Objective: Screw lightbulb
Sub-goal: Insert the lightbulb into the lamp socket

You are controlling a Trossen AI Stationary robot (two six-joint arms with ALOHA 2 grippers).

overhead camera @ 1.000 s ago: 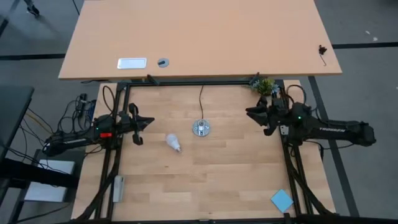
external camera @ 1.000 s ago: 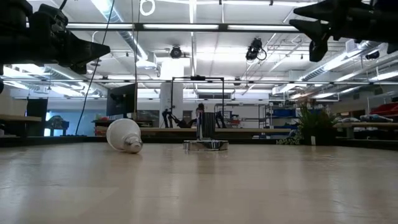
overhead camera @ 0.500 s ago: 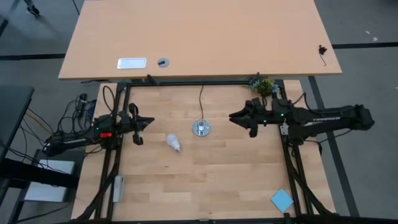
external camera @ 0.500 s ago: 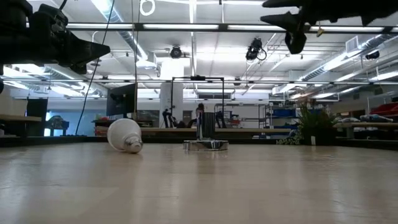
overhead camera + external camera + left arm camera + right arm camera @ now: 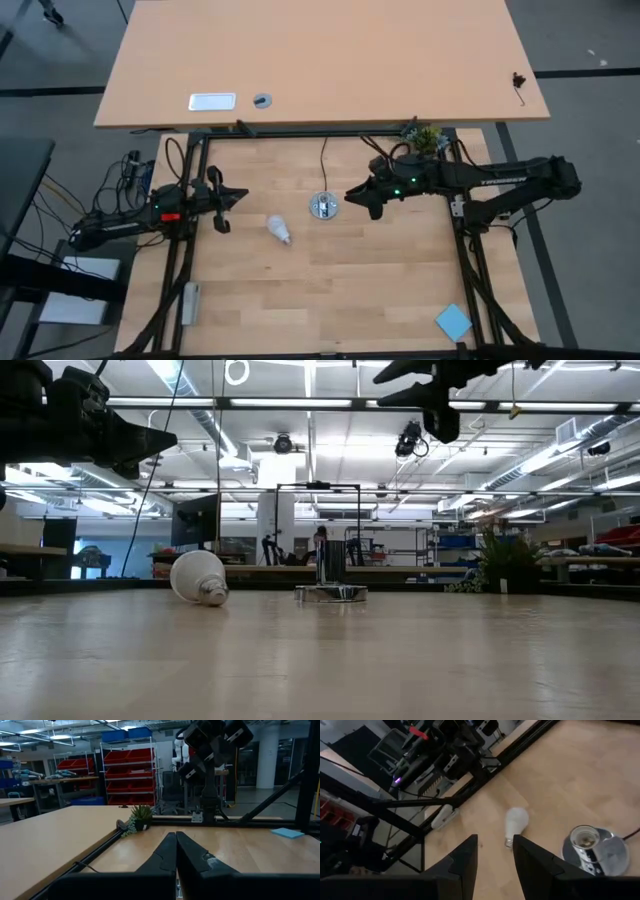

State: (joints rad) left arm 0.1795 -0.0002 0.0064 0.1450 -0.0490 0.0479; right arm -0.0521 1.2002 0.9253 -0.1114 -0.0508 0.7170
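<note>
You have the lightbulb [image 5: 279, 230] lying on the table [image 5: 330, 290], just left of the socket [image 5: 323, 206] (cord running back). Right gripper [image 5: 354, 195] hangs beside the socket's right; left gripper [image 5: 235, 196] waits at the left edge.

Workshop hall, ceiling strip lights [image 5: 300, 402], red shelving [image 5: 127, 782], grey floor [image 5: 590, 140]

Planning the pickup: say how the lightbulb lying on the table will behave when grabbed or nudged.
The lightbulb lies on its side on the wooden table, so a nudge would probably roll it in an arc. Its smooth rounded dome may slip between pincer fingers. It looks light and probably fragile.
</note>
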